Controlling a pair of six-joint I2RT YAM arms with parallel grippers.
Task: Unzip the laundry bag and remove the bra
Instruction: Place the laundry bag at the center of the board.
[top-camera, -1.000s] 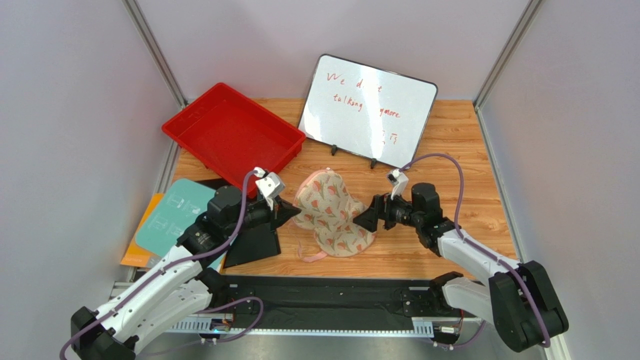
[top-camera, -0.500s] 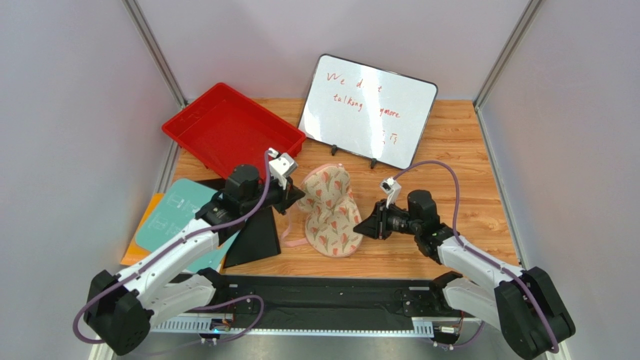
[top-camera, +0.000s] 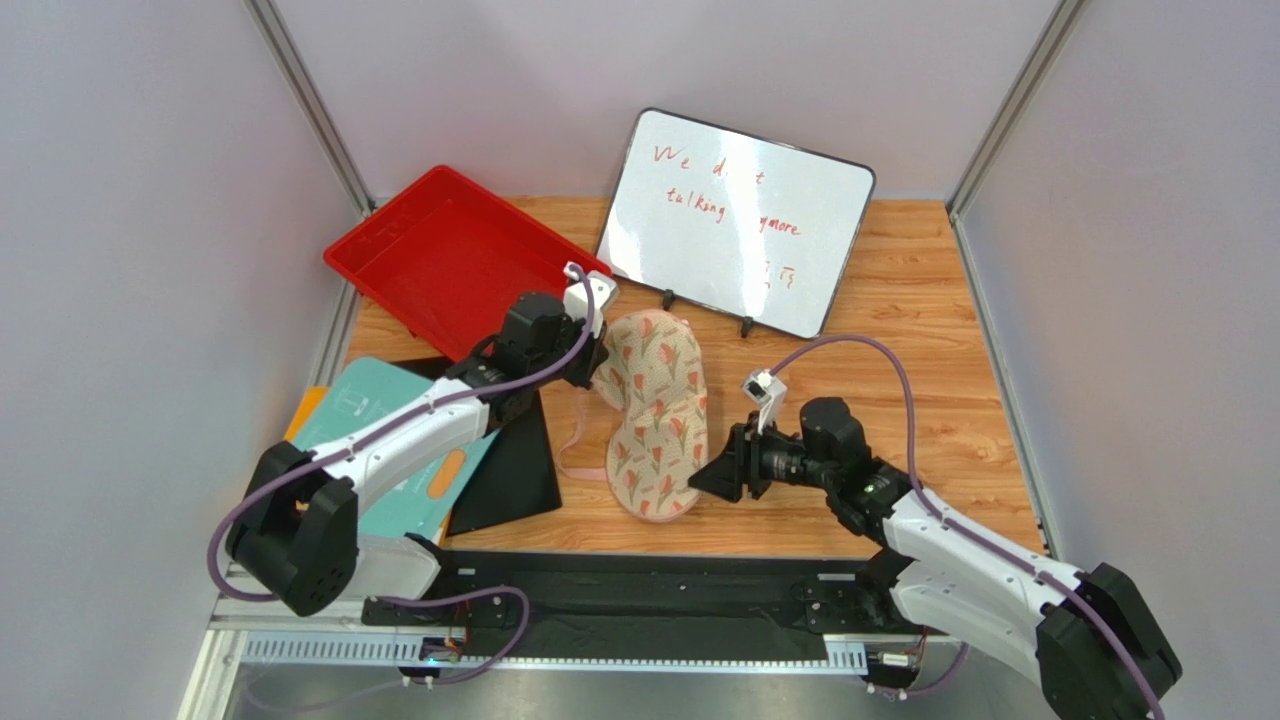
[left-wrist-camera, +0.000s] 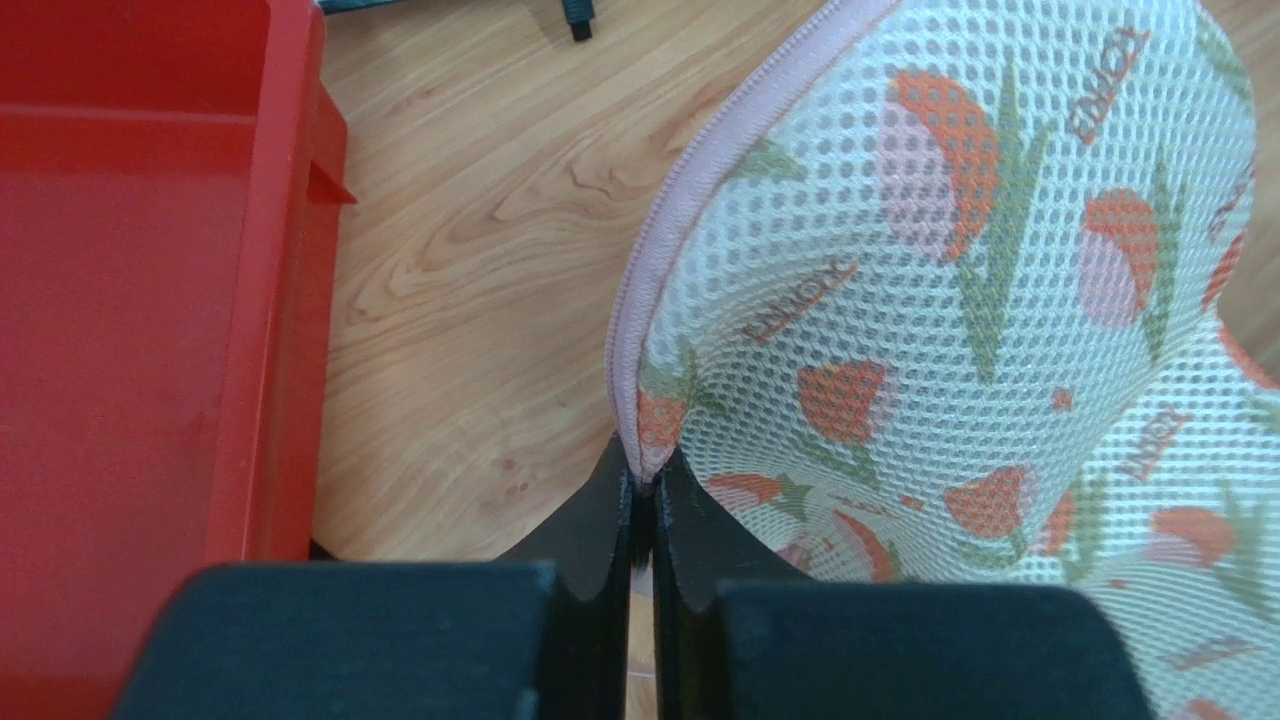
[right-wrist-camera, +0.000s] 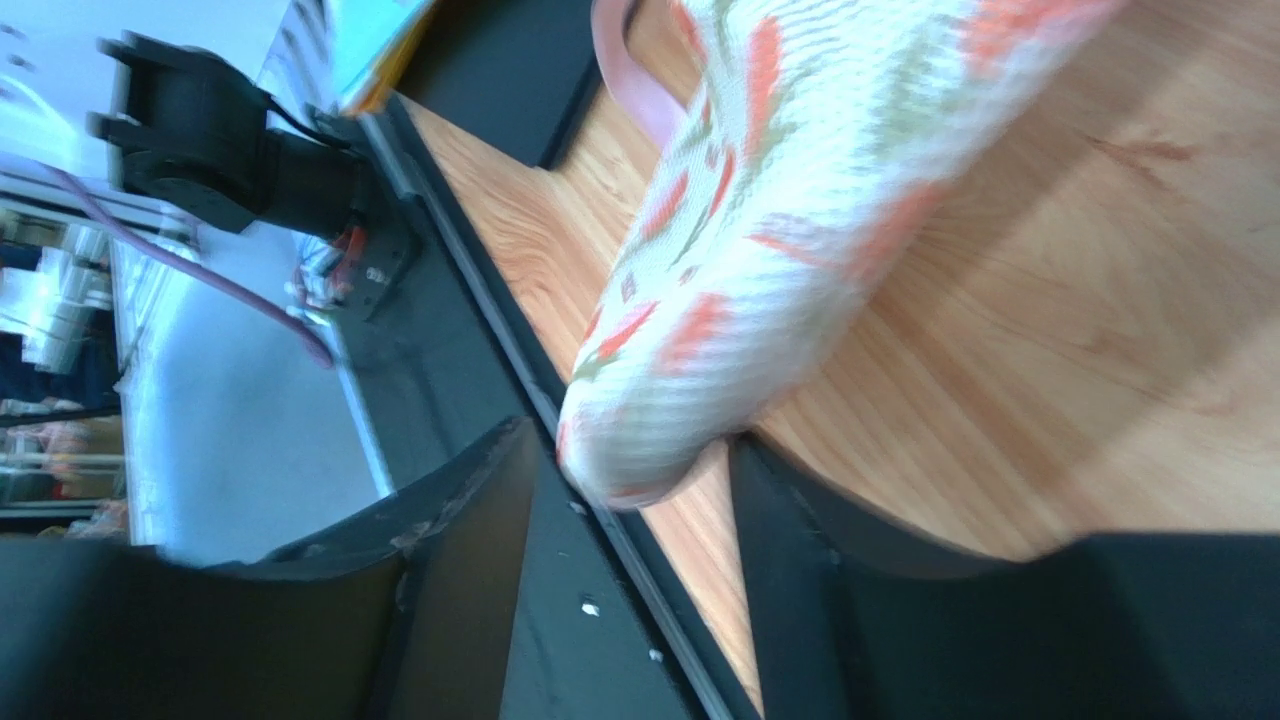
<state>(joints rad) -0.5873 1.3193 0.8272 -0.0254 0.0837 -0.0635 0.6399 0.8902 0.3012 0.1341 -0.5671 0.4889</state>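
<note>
The bag (top-camera: 661, 408) is held up above the table (top-camera: 917, 315) between the two arms, drawn out long and narrow. Its far end is near the whiteboard (top-camera: 736, 218) and its near end points at the arm bases. A second ago it was broader and rounder, so it has since turned and been stretched lengthwise. The left gripper (top-camera: 600, 365) has moved away from the bases to beside the corner of the red tray (top-camera: 451, 270). In the left wrist view its jaws are closed to a sliver, pinching the pink zipper edge (left-wrist-camera: 639, 323) of the bag (left-wrist-camera: 962, 300). The right gripper (top-camera: 709, 479) has come nearer the bases and leftward. Its jaws stand well apart with the bag's (right-wrist-camera: 781, 225) rounded near end filling the gap between the fingers (right-wrist-camera: 481, 510), apparently held there. The pink loop (top-camera: 576, 450), earlier at the bag's near edge, now trails off its left side.
</note>
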